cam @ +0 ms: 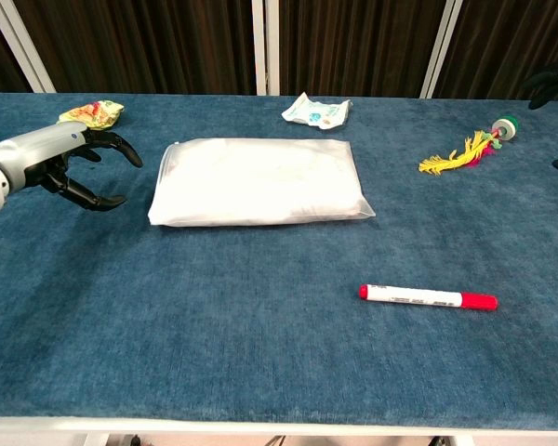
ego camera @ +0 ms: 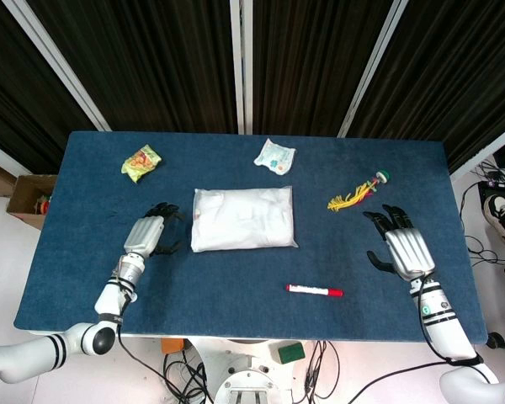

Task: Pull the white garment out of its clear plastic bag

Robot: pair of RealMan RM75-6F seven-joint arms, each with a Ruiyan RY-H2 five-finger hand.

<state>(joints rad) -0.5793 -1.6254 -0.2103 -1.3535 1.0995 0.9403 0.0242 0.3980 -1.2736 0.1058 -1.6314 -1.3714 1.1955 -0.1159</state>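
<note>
The white garment in its clear plastic bag (ego camera: 243, 219) (cam: 259, 181) lies flat at the middle of the blue table. My left hand (ego camera: 151, 231) (cam: 67, 160) hovers just left of the bag's left edge, fingers apart and holding nothing, a small gap from the bag. My right hand (ego camera: 401, 242) is far to the right, over the table, fingers spread and empty. Only dark fingertips (cam: 551, 85) of the right hand show at the chest view's right edge.
A red and white marker (ego camera: 314, 290) (cam: 427, 297) lies in front of the bag. A yellow tasselled toy (ego camera: 358, 193) (cam: 465, 150) lies at the right, a small white packet (ego camera: 274, 155) (cam: 316, 111) behind the bag, and a yellow snack bag (ego camera: 140, 162) (cam: 92, 112) at the back left.
</note>
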